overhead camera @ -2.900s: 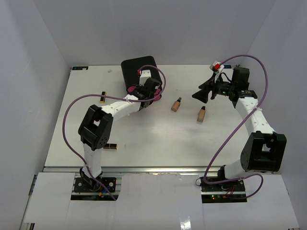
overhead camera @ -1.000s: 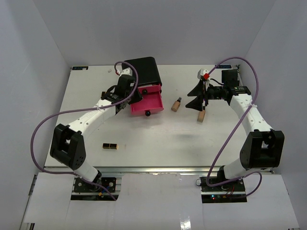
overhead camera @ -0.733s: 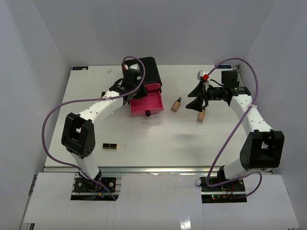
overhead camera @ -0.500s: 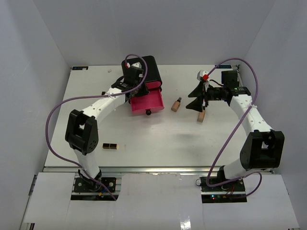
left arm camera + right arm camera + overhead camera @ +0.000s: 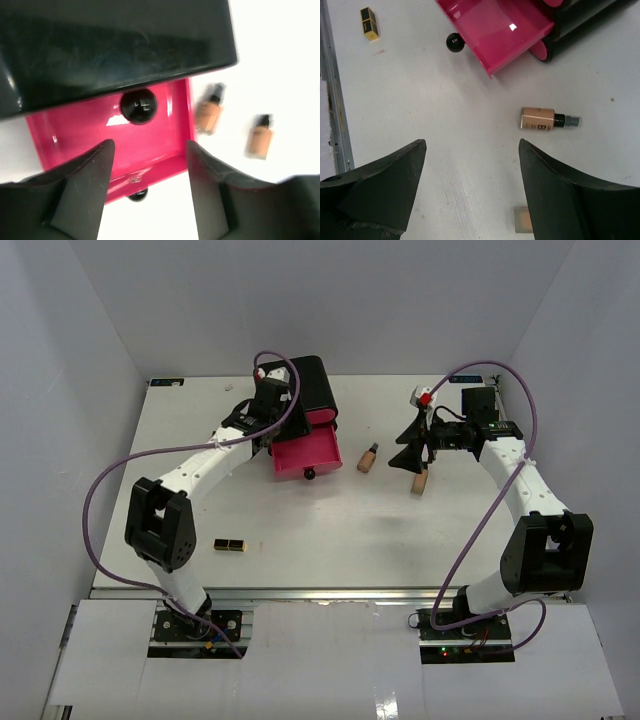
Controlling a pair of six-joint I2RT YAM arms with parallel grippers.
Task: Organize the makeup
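A black-and-gold lipstick case (image 5: 230, 544) lies alone at the lower left of the tabletop (image 5: 330, 530). Right of centre, the nearer tan bottle (image 5: 421, 480) and the farther tan bottle (image 5: 368, 458) lie near the right hand (image 5: 472, 145), which is spread wide and empty. At upper centre, the left hand (image 5: 150, 150), released and holding nothing, hovers over the pink drawer (image 5: 160, 125) pulled out of the black box (image 5: 310, 390).

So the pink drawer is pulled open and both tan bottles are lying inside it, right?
Not quite. The pink drawer is pulled open, but the tan bottles, one and the other, are lying outside it, on the table beside it. The left wrist view shows this.
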